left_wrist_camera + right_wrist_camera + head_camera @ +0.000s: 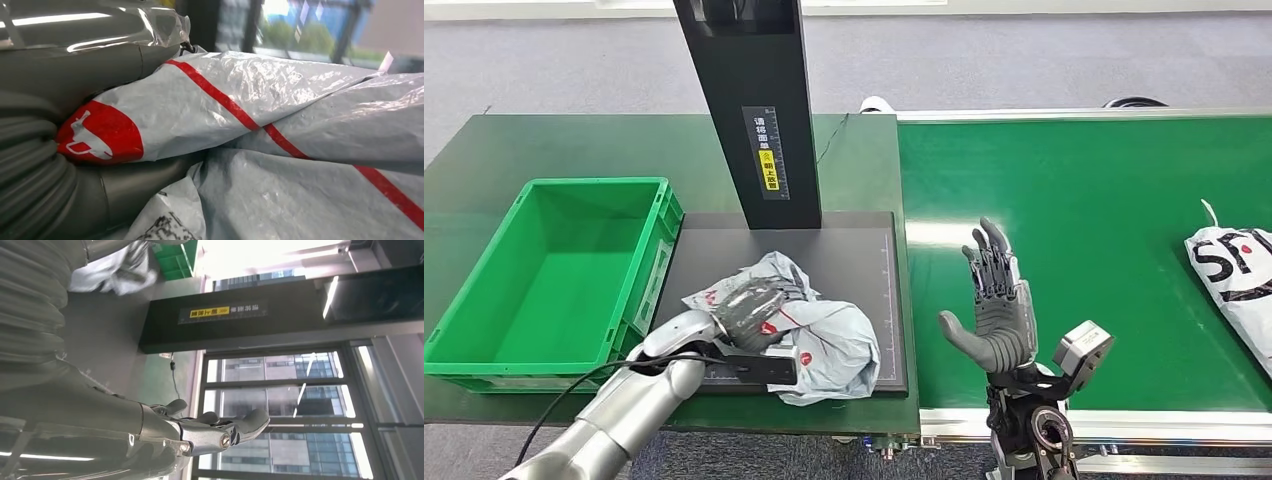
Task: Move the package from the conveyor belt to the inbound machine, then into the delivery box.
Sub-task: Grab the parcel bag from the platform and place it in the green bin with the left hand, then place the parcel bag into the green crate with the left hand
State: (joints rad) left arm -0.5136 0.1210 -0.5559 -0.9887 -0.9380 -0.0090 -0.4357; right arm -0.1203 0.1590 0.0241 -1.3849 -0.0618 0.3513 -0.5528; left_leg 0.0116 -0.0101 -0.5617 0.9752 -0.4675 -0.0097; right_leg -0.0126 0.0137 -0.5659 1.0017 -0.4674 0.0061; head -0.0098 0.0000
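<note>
Crumpled grey plastic mailer package [824, 335] with thin red stripes and red round logos: lies bunched on the black flat platform of the inbound machine [849, 250], toward its front edge, before the black upright column. Left wrist view: glossy wrinkled film, folds overlapping, a patch of black print at one corner.

Green open-topped plastic delivery box [554, 275]: upright, just beside the platform.

Green conveyor belt [1074, 220]: flat, on the platform's other side.

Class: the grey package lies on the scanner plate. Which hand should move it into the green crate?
Left. The left hand already grips the package, beside the green crate; the right hand hovers open over the belt.
</note>
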